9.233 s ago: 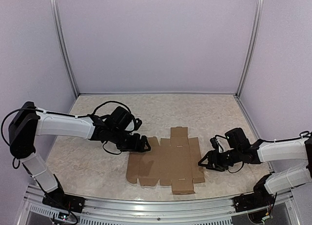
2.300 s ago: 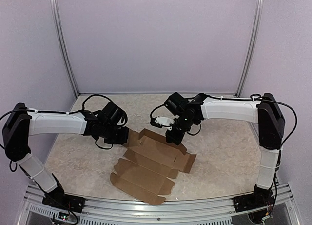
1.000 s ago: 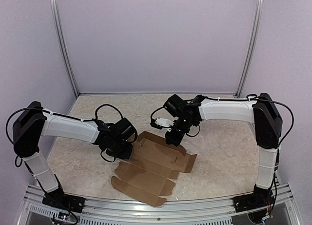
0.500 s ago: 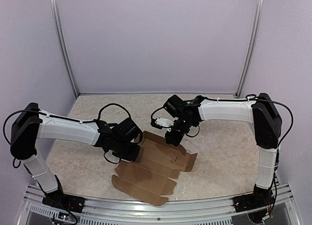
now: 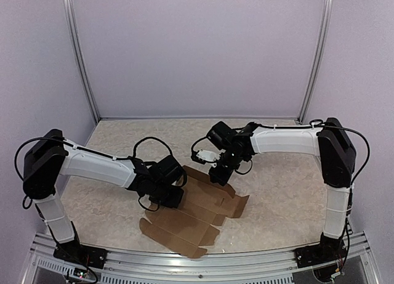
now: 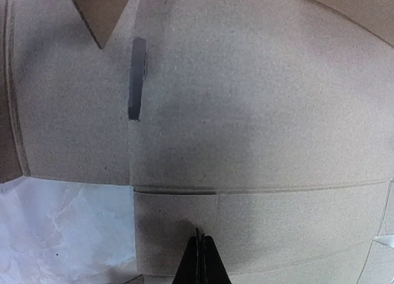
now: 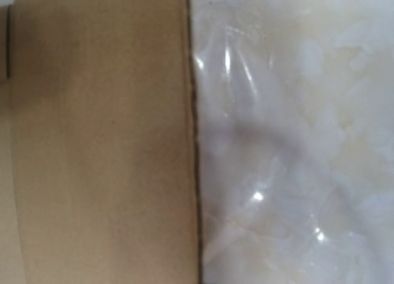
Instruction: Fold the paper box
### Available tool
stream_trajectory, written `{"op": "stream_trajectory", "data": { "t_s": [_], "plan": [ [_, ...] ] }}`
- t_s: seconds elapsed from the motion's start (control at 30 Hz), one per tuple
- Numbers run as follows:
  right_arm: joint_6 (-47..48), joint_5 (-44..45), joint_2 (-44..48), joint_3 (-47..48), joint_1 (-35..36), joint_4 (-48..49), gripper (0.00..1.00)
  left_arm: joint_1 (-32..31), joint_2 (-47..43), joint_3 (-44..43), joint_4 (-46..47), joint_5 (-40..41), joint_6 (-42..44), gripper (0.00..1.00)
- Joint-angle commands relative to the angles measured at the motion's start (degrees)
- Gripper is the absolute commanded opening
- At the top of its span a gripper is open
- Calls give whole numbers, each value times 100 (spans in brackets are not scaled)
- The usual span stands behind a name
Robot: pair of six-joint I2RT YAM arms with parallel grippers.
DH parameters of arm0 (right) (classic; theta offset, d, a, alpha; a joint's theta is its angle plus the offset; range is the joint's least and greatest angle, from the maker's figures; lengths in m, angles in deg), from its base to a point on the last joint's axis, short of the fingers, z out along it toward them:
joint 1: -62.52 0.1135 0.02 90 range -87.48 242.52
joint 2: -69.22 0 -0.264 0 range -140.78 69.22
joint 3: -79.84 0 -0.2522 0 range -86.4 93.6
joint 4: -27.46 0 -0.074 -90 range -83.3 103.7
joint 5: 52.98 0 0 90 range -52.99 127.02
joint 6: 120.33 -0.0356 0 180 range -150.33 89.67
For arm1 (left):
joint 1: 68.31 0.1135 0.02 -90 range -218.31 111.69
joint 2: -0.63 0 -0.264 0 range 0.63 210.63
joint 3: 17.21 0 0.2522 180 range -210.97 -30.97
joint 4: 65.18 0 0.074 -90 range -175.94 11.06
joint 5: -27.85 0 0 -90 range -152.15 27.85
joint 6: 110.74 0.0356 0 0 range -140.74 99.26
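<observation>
Marbled table [image 5: 280, 173] bears the paper box [image 5: 184, 222] as a partly folded sheet, its far flap standing up, lying askew near the front edge, the left gripper [image 5: 173, 198] closed on nothing over its left part, and farther back the right gripper [image 5: 220, 173] closed at its far edge.

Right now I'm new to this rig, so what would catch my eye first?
A partly folded, creased brown cardboard box sheet with its far flap raised lies skewed on the pale marbled table. The shut left gripper is down on its left part; the shut right gripper is at its far edge.
</observation>
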Motion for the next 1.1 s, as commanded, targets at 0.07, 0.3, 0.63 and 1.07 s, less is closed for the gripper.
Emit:
{"op": "stream_trajectory", "data": {
  "t_s": [0.07,0.3,0.63,1.07],
  "plan": [
    [-86,35,-37,-124,-36,227,0,-38,273,133,157,-44,-164,0],
    [-42,130,1,-125,-38,165,0,-51,16,239,183,-14,-223,0],
    [236,563,97,-84,-26,116,0,98,-1287,331,-142,111,93,0],
    [1377,1442,808,-549,313,722,0,1173,-2833,309,-635,462,322,0]
  ]
}}
